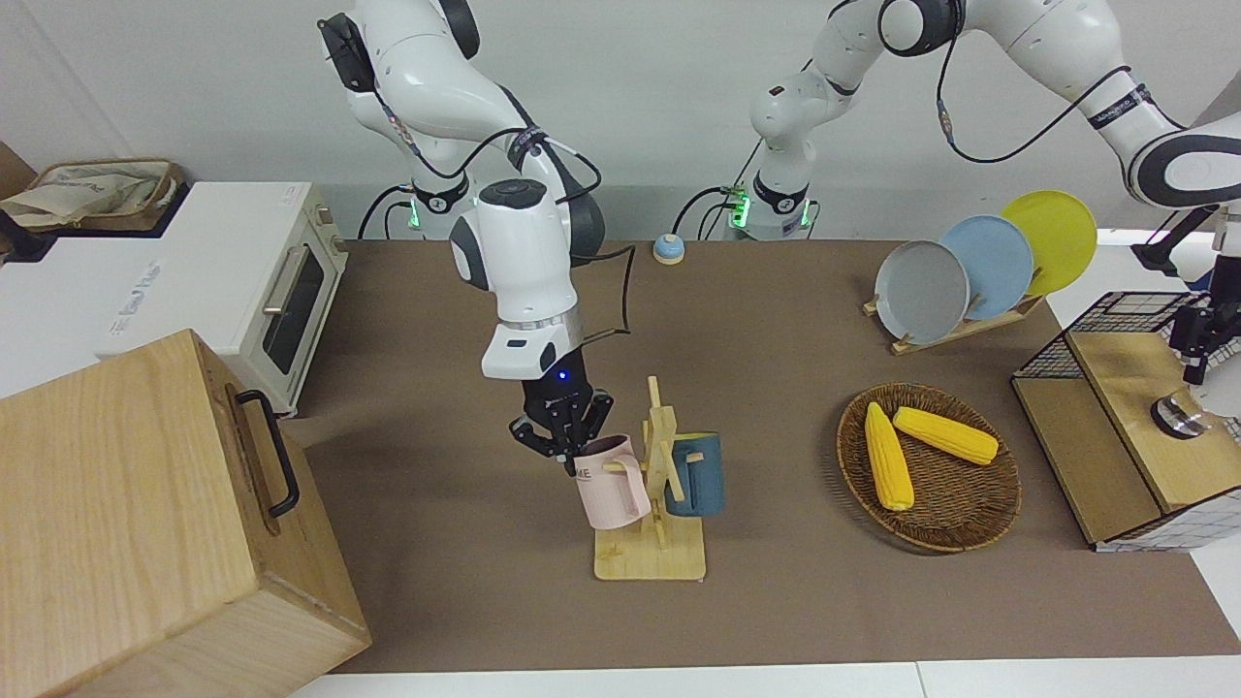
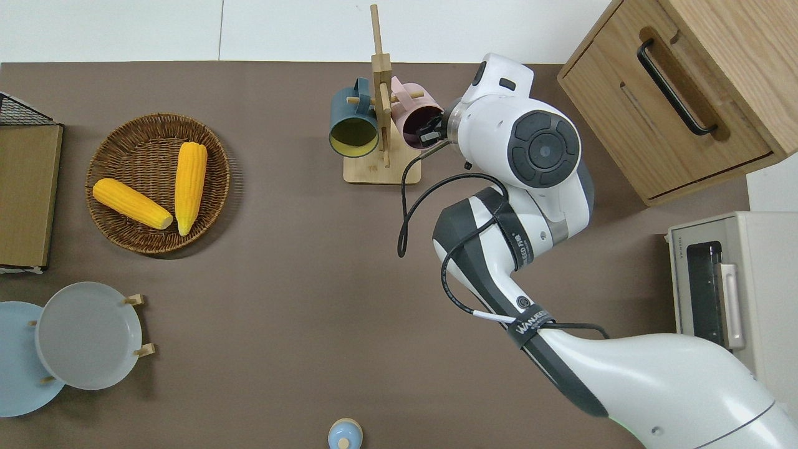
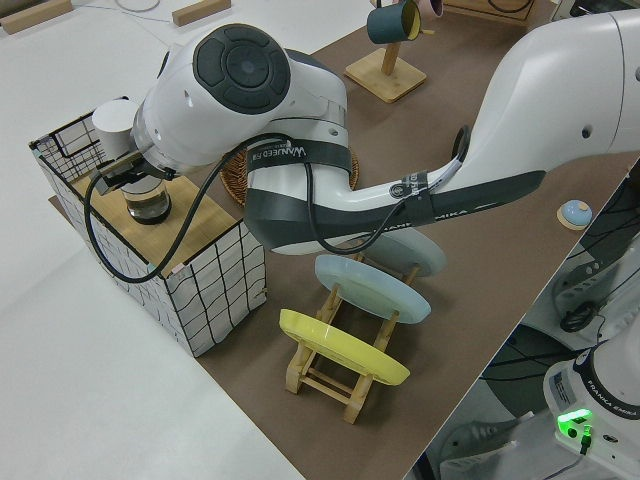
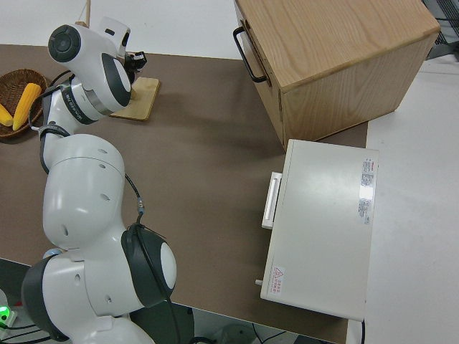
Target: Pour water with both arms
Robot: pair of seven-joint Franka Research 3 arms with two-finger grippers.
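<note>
Overhead view: right hand (image 2: 429,132) pinches glossy pink mug's (image 2: 416,120) round rim.

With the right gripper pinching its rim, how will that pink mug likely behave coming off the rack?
The pink mug looks rigid, so the rim pinch by the right gripper should hold its shape. Gripped off-centre, it may swing. Its handle sits on a peg of the wooden rack, which might lift or tip.

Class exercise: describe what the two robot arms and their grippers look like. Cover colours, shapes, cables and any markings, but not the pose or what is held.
Both arms are glossy white, rounded jointed segments with dark grey to black joint bands and round dark end caps. Black cables loop loosely alongside them, strapped on by black bands with white lettering. The right gripper is black below a white wrist block bearing a small blue light. The left gripper is black too. Green lights glow at both bases.
</note>
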